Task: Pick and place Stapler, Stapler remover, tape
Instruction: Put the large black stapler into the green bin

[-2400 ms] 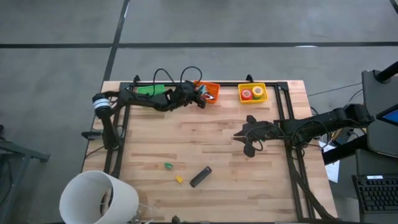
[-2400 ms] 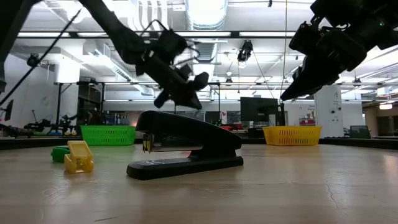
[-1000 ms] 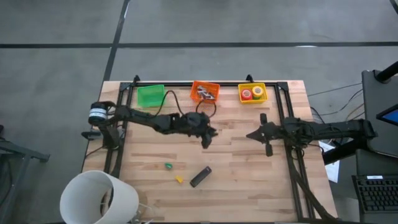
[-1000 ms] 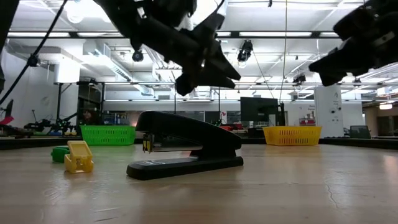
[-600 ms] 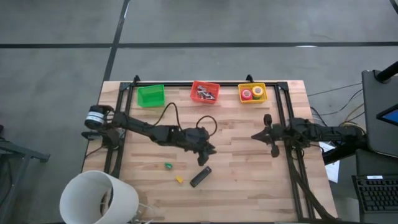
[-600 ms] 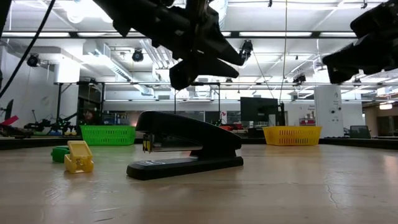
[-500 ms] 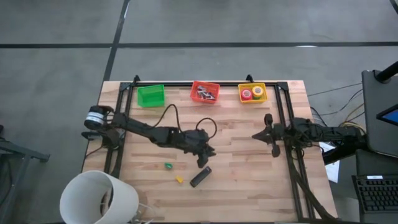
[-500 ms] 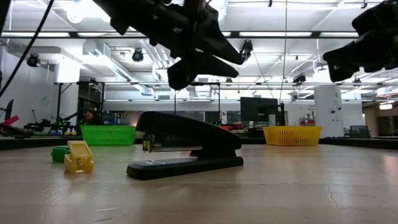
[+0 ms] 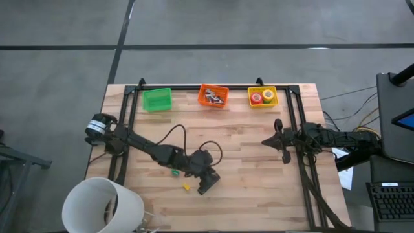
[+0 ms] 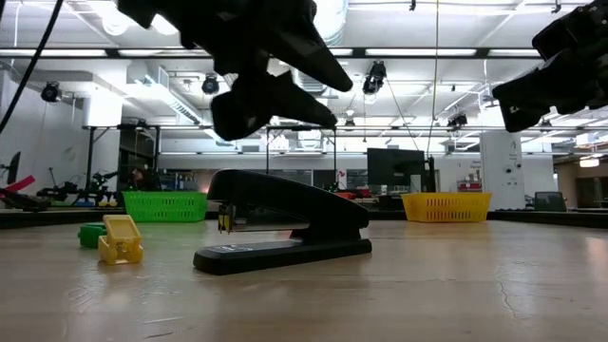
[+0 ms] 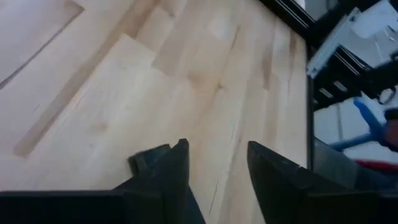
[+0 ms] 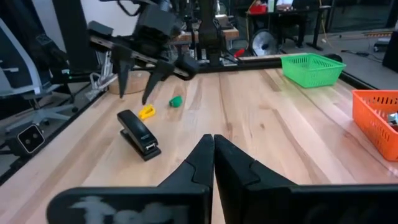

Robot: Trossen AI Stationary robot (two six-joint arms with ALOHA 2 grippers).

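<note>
Left tool [image 9: 206, 176] hangs over the stapler [image 9: 207, 184] near the table's [image 9: 259, 194] front edge, fingers parted, nothing gripped. The stapler lies flat and diagonal, so the tool should straddle its narrow body crosswise, settle low, then close near the middle to stop it tipping. Over right, the other tool [image 9: 281, 141] waits by the frame, fingers pressed together.
</note>
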